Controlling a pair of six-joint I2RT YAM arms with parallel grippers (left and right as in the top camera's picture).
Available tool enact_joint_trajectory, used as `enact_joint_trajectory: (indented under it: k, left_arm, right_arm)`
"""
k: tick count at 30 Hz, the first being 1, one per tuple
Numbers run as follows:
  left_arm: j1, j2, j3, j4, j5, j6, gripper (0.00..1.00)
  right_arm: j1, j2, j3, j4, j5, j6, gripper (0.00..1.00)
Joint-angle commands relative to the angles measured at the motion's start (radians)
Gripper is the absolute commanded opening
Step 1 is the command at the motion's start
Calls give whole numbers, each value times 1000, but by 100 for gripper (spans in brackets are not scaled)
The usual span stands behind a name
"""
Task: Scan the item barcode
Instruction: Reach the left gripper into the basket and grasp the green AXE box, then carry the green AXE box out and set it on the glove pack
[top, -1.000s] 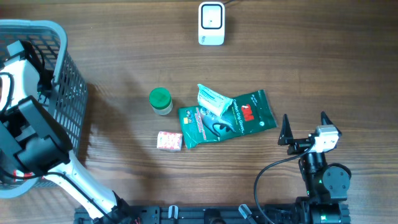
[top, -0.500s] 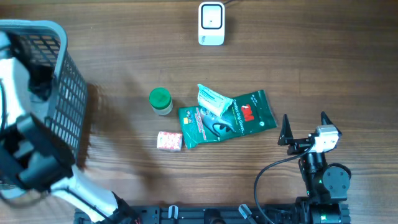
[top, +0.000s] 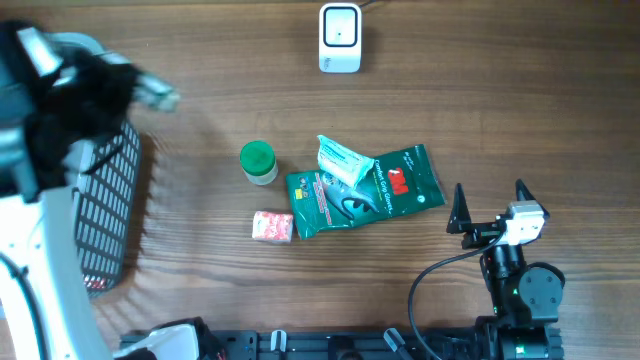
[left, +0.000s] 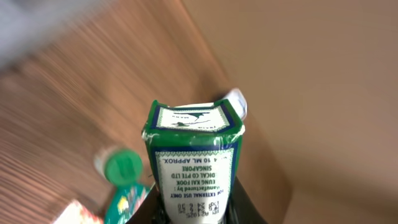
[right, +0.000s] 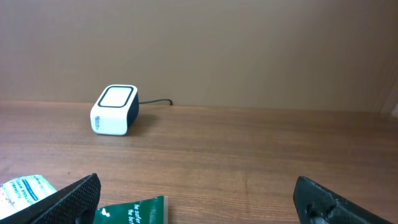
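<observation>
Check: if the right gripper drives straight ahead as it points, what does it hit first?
Nothing that shows: the right gripper faces bare table. The scanner and the green packet both lie left of that line. Depth is unclear, so treat this as likely.

Scanner (top: 339, 38) behind the jar (top: 258, 162) and packet (top: 365, 188); basket (top: 105, 215), blurred, apparently far left

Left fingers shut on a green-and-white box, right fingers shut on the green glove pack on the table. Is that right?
Not quite. The right fingers stand open and apart from the green glove pack, holding nothing; the overhead view shows it. The left fingers are indeed shut on the green-and-white box.
</observation>
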Motion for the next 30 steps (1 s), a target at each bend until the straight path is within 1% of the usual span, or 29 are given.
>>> enact_joint_trajectory:
  k: [1, 2, 4, 5, 6, 7, 9, 10, 12, 14, 17, 18, 19, 20, 21, 22, 23, 24, 26, 28, 30]
  left_arm:
    - [-289, 99, 3, 8, -111, -81, 13]
    - [-372, 138, 3, 27, -145, -112, 13]
    - [-484, 208, 3, 74, -154, -127, 13]
    - [-563, 269, 3, 114, -159, -136, 14]
    - [-616, 317, 2, 141, -175, -166, 14]
    - [-681, 391, 3, 190, -192, -201, 15]
    - [-764, 505, 3, 304, -194, -206, 16]
    - [-816, 578, 3, 386, -194, -205, 17]
    - [-875, 669, 3, 483, -199, -205, 18]
    - [-912, 748, 3, 541, -202, -206, 20]
    - [-949, 832, 2, 522, -201, -237, 21]
    - [-961, 846, 2, 516, -198, -235, 24]
    - [-972, 851, 2, 513, -203, -235, 32]
    - [-975, 851, 3, 513, -209, -235, 45]
    - [-975, 850, 3, 517, -218, -233, 64]
    - [-967, 846, 13, 515, -228, -192, 100]
    - [-956, 841, 29, 492, -228, -166, 100]
    - [-933, 824, 70, 429, -233, -140, 100]
    - [-891, 774, 153, 311, -298, -114, 100]
    - [-792, 632, 312, 116, -501, -41, 100]
    - [-707, 526, 385, 11, -600, -14, 100]
  right_arm:
    - [-2, -6, -1, 2, 6, -11, 100]
    - [-2, -6, -1, 2, 6, -12, 100]
    - [-2, -6, -1, 2, 6, -11, 100]
    - [-2, -6, -1, 2, 6, -12, 100]
    - [-2, -6, -1, 2, 6, -11, 100]
    - [-2, -6, -1, 2, 6, -11, 100]
    - [-2, -6, -1, 2, 6, -11, 100]
    - [-2, -6, -1, 2, 6, -11, 100]
    - [-2, -6, -1, 2, 6, -11, 100]
    - [-2, -6, -1, 2, 6, -11, 100]
    - [-2, -6, -1, 2, 6, -11, 100]
    - [-2, -6, -1, 2, 6, -12, 100]
    - [-2, -6, -1, 2, 6, -11, 100]
    - [-2, -6, -1, 2, 6, -11, 100]
    - [-2, -6, -1, 2, 6, -11, 100]
    - [-2, -6, -1, 2, 6, -11, 100]
    - [-2, -6, -1, 2, 6, -11, 100]
    - [-2, -6, -1, 2, 6, -11, 100]
    - [-2, -6, -1, 2, 6, -11, 100]
    - [-2, -6, -1, 2, 6, -11, 100]
    - [-2, -6, -1, 2, 6, -11, 100]
